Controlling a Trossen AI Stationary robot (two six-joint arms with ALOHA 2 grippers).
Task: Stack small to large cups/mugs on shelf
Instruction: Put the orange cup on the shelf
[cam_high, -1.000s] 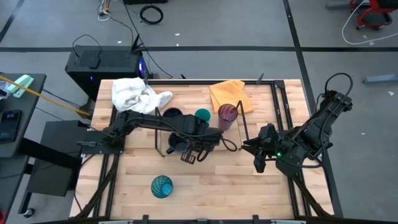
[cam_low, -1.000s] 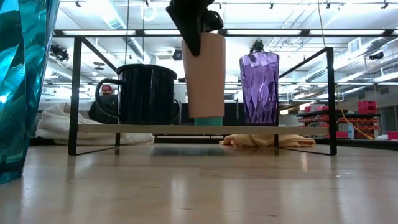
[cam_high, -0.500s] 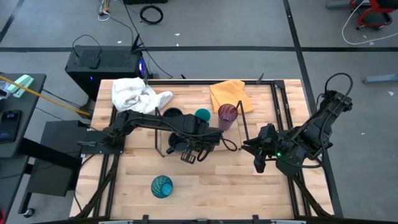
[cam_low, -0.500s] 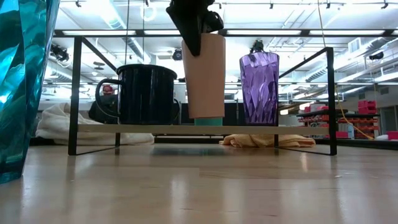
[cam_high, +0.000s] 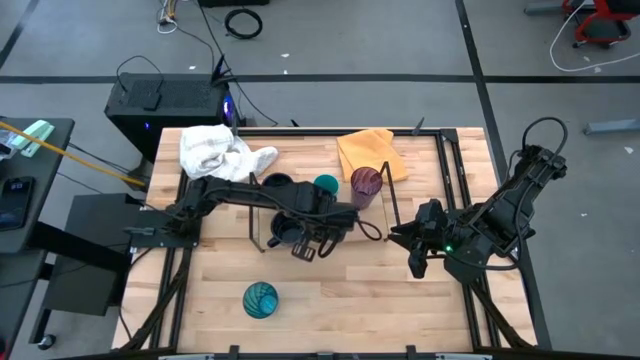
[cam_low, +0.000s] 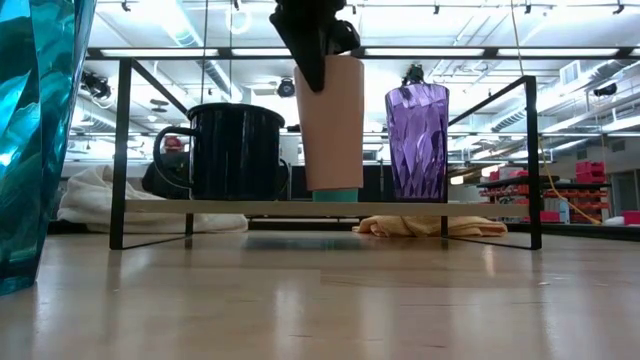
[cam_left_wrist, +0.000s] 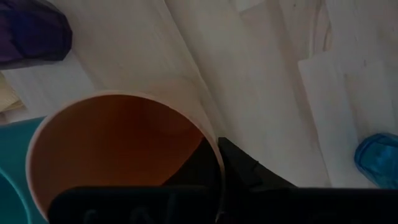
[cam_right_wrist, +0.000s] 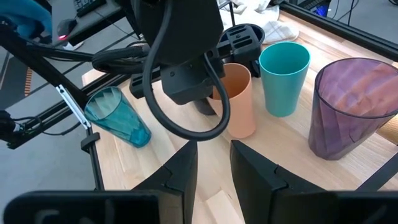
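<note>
Nearest you, the patterned teal tumbler (cam_high: 260, 299) stood alone on the bench (cam_high: 350, 290), well apart from the shelf (cam_low: 300, 208). Farther in, your left hand (cam_right_wrist: 202, 102) was clenched on the rim of the small orange cup (cam_right_wrist: 239, 99), one finger inside it, holding it upright just off the shelf board. Your right hand (cam_high: 413, 262) hung beside the shelf's right rail, fingers (cam_right_wrist: 180, 171) a little apart, gripping nothing. Beyond the orange cup stood the small teal cup (cam_right_wrist: 283, 76), with the purple tumbler (cam_right_wrist: 351, 106) to its right and a navy mug (cam_low: 235, 150) to its left on the shelf.
</note>
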